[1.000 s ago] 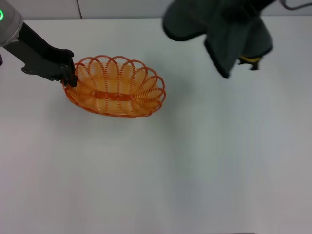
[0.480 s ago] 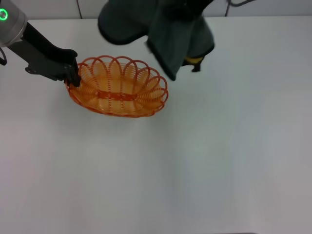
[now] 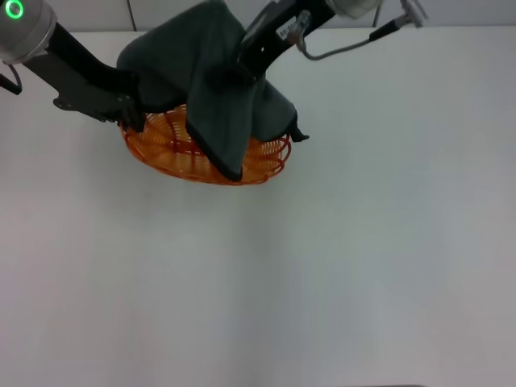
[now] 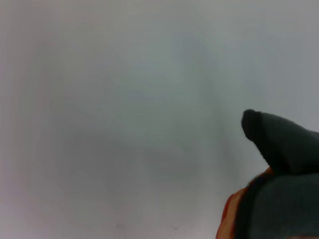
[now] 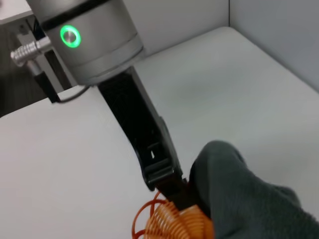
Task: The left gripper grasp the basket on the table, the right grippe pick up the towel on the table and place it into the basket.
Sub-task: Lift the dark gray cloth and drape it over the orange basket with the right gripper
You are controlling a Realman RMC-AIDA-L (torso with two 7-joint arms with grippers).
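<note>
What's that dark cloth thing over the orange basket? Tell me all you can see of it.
It is the towel, a dark grey, soft-looking cloth, bulkier than the basket beneath it. It hangs in thick folds from the right gripper, which pinches it from above, and it drapes over most of the basket, one fold spilling across the near rim. A small black bit sticks out at its right edge. Its left side lies against the left gripper, which holds the basket's rim.
</note>
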